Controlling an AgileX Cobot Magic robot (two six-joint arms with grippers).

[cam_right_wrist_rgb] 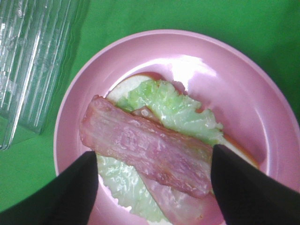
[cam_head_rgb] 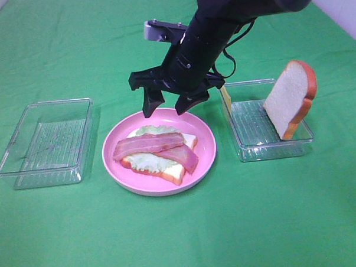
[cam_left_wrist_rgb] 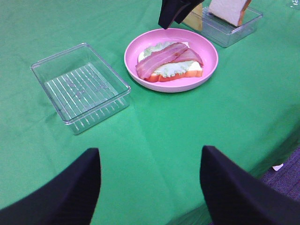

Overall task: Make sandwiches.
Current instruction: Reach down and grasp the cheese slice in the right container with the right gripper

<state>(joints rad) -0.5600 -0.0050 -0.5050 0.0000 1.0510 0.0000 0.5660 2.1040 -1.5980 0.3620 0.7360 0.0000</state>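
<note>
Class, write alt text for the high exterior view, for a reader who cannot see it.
The black right gripper hangs open over a pink plate holding an open sandwich of bread, lettuce and two bacon strips. A clear tray sits left of it; a second tray on the right holds a leaning bread slice.
</note>
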